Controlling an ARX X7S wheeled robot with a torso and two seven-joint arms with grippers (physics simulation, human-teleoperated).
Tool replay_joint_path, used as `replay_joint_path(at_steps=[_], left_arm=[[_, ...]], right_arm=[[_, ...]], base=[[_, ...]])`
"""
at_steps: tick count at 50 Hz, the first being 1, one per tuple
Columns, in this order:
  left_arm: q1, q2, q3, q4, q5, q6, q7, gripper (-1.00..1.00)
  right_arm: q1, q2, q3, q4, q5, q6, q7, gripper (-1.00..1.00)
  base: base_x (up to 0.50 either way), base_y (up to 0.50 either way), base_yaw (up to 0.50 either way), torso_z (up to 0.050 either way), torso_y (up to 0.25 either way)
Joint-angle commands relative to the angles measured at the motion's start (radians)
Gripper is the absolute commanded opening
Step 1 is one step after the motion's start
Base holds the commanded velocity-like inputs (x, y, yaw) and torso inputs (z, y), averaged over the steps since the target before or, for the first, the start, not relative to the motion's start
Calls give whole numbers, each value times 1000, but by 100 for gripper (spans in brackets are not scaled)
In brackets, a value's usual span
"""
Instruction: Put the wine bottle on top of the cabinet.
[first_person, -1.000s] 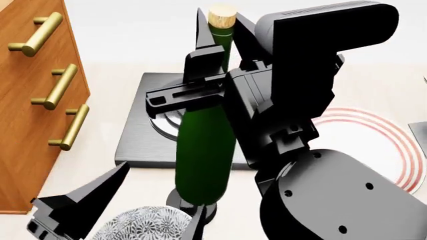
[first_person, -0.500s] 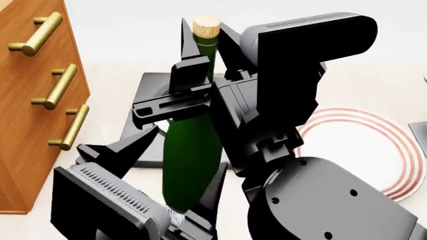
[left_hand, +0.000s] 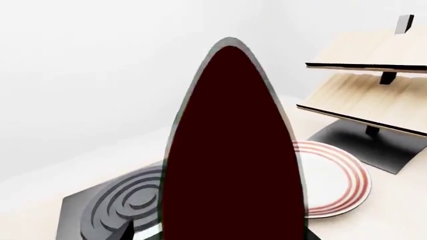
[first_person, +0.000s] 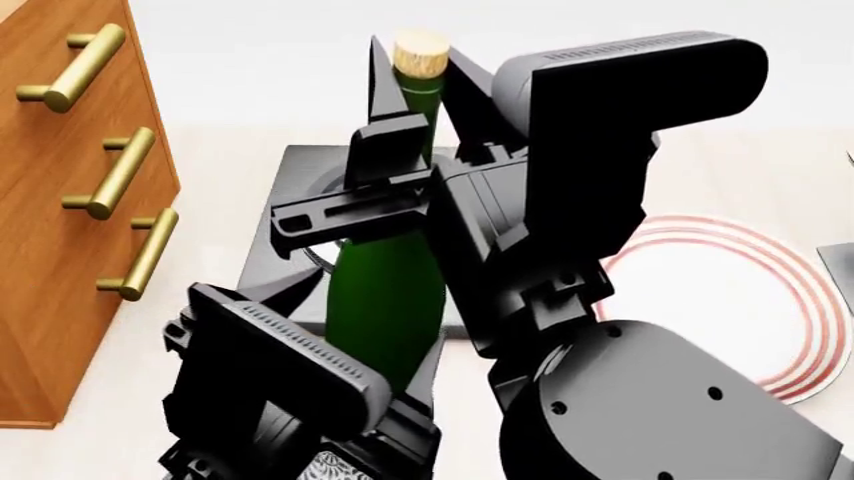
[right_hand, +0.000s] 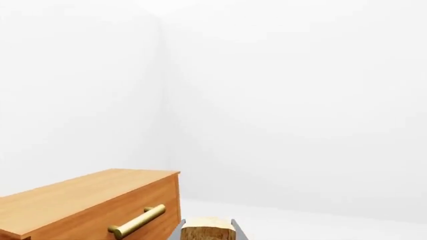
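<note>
Cabinet (first_person: 60, 200) occupies the left edge of the head view: orange-brown wood with three brass bar handles (first_person: 114, 170) stepping down its face. Left gripper (first_person: 380, 355) sits at lower centre-left of that frame, its ribbed black body in the foreground and its fingers flanking the lower body of the wine bottle (first_person: 387, 300); whether they press on the glass cannot be told. Left wrist view shows the dark bottle body (left_hand: 230, 150) in the middle, directly ahead. Bottle stands near upright at frame centre in the head view, slightly tilted, cork (first_person: 420, 50) at top, in front of a dark square base with concentric rings (first_person: 287, 175). Right gripper (first_person: 407, 105) is clamped on the neck just below the cork, fingers on either side. Right wrist view shows the cork (right_hand: 208, 229) between the finger edges and the cabinet top (right_hand: 73, 197) at lower left. White plate with red rings (first_person: 741, 290) lies at right of the head view. Pale wooden rack (left_hand: 373, 85) appears at upper right of the left wrist view.
</note>
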Motion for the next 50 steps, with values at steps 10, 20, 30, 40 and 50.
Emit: replay_joint_path(at_steps=[10,20,30,40,50], left_arm=[[-1,-15,16,-24,-14,31,-9,-100],[-1,-16,14,-31,-23,44,-19,-100],[-2,-21,10,-35,-32,55,-27,-100],[-11,-32,-17,-47,-49,67,-26,-100],[-21,-47,-94,-94,-72,101,-30,-100]], right_arm=[[-15,0,4,-4,-40,-12,-12,-100],[-28,8,0,-10,-50,-19,-15,-100],[-17,22,-26,-41,-61,6,-17,100],[-18,66,-13,-147,-19,34,28,100],[-106,149,60,-326,41,-3,123,100]], base=[[0,0,0,0,1],[0,0,0,0,1],[0,0,0,2,0],[0,0,0,0,1],[0,0,0,0,1]])
